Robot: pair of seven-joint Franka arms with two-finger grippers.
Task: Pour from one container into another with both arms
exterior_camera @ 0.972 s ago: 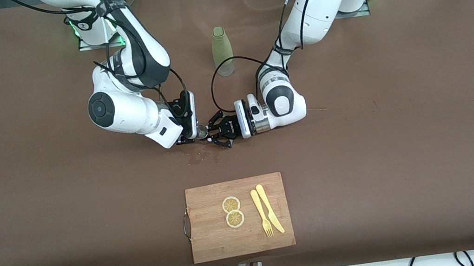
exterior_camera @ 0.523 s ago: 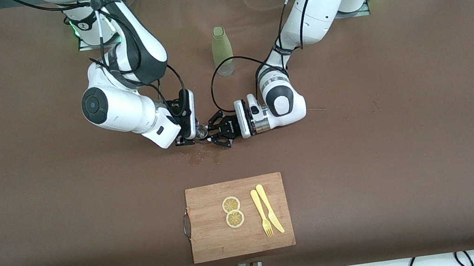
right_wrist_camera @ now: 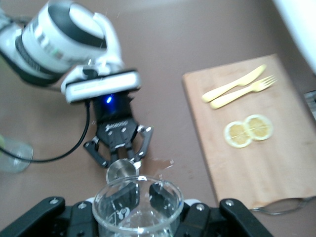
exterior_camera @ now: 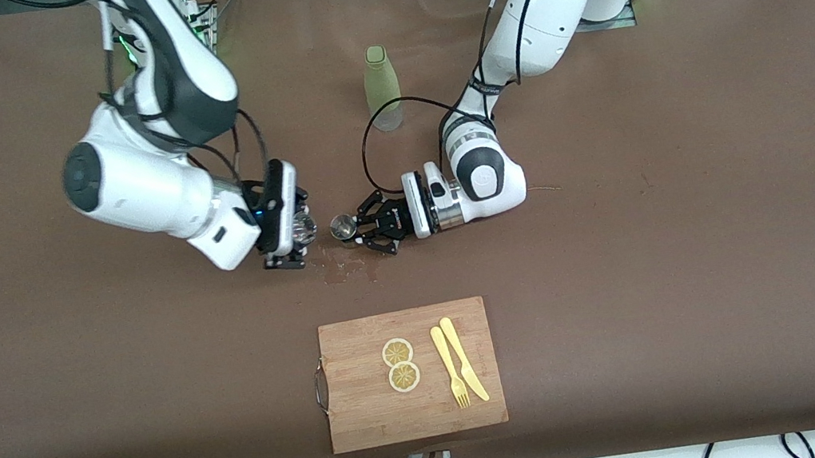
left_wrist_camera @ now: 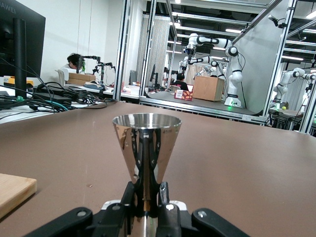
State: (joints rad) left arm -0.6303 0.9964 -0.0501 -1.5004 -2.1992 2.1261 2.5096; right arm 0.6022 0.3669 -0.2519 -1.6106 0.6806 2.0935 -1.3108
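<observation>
Steel conical cup (left_wrist_camera: 146, 143), upright, clamped at its stem by the closed left end effector (exterior_camera: 357, 229) low over mid-bench. Clear glass cup (right_wrist_camera: 138, 207), gripped by the closed right end effector (exterior_camera: 294, 239), beside it over the bench (exterior_camera: 624, 269). Wooden cutting board (exterior_camera: 370, 412) nearer the camera.

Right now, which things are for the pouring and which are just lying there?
For the pouring:
- left pincer, shut on the metal cup
- right pincer, shut on the glass cup

Just lying there:
- green bottle
- cutting board
- lemon slices
- fork
- knife
- wet patch
</observation>
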